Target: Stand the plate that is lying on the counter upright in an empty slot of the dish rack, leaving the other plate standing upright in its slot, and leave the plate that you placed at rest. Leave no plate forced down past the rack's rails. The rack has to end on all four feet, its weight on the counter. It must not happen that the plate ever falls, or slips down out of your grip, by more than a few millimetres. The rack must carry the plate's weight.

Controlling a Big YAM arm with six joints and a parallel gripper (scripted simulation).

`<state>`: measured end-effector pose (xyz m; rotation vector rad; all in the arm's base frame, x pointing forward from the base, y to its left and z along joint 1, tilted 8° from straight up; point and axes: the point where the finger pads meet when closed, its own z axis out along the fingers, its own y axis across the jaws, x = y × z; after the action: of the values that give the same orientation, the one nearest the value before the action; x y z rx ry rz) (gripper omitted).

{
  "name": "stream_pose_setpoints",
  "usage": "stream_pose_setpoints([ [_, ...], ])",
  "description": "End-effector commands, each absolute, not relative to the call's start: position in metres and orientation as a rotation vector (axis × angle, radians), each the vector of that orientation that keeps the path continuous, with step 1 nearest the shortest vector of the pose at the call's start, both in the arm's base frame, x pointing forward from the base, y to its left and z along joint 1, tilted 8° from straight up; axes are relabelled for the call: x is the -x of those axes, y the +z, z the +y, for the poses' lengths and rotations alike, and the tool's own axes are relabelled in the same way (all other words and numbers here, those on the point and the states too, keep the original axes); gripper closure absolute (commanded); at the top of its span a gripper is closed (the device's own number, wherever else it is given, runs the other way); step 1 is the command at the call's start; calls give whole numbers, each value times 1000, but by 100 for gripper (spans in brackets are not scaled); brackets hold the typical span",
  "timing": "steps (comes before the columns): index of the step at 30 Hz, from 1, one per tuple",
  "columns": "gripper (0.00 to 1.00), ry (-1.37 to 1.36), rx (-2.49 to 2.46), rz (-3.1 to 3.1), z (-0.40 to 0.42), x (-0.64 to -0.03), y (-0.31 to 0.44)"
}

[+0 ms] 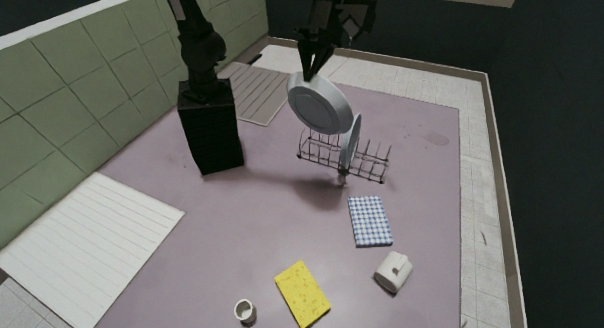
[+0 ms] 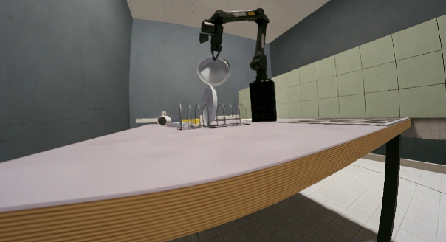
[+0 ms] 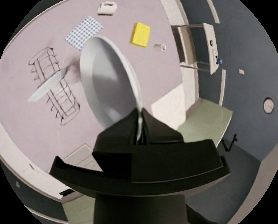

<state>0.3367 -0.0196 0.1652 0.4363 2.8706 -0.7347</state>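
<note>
My gripper is shut on the rim of a white plate. The plate hangs from the fingers in the air, above the wire dish rack. A second white plate stands upright in a slot near the middle of the rack. The held plate's lower edge is close to the top of the standing plate; I cannot tell whether they touch. The rack stands on the purple counter.
The arm's black base block stands left of the rack. A blue checked cloth, a white mug on its side, a yellow sponge and a small white cup lie in front. White ribbed mats lie along the wall.
</note>
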Motion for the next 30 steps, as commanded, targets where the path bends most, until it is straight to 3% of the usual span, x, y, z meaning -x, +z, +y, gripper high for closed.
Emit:
stream_pose_setpoints([
  [1,100,-712,-199,2813,-5,-343,180],
  [30,100,-774,817,2367,69,-343,191],
])
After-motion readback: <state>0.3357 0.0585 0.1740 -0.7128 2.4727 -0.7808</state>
